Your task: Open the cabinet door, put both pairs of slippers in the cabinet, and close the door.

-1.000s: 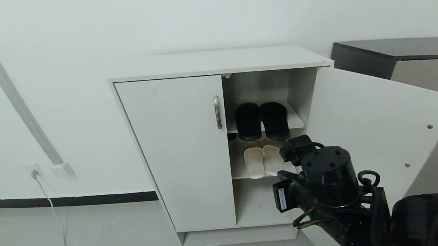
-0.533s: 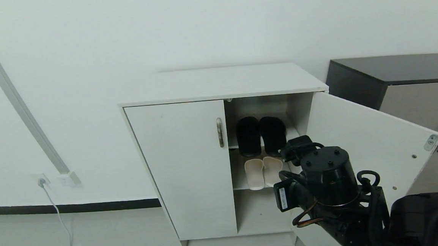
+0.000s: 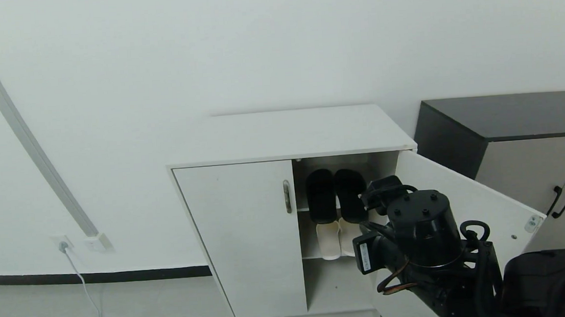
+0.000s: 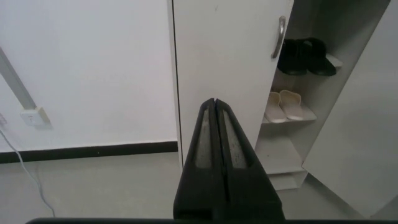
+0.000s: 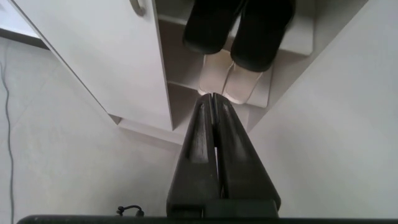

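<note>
Cabinet (image 3: 291,133) shelves: black slippers (image 3: 336,194), white slippers (image 3: 329,234), lengthwise front-to-back

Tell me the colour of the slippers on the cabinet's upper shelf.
Black. The upper slippers show best in the head view, above the cream pair.

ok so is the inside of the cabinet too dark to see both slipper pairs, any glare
Head view: even light, no glare; the cabinet interior sits in soft shadow, yet black slippers and white slippers both read. Left wrist view: black pair merges partly with the shadow behind. Right wrist view: both pairs plain.
</note>
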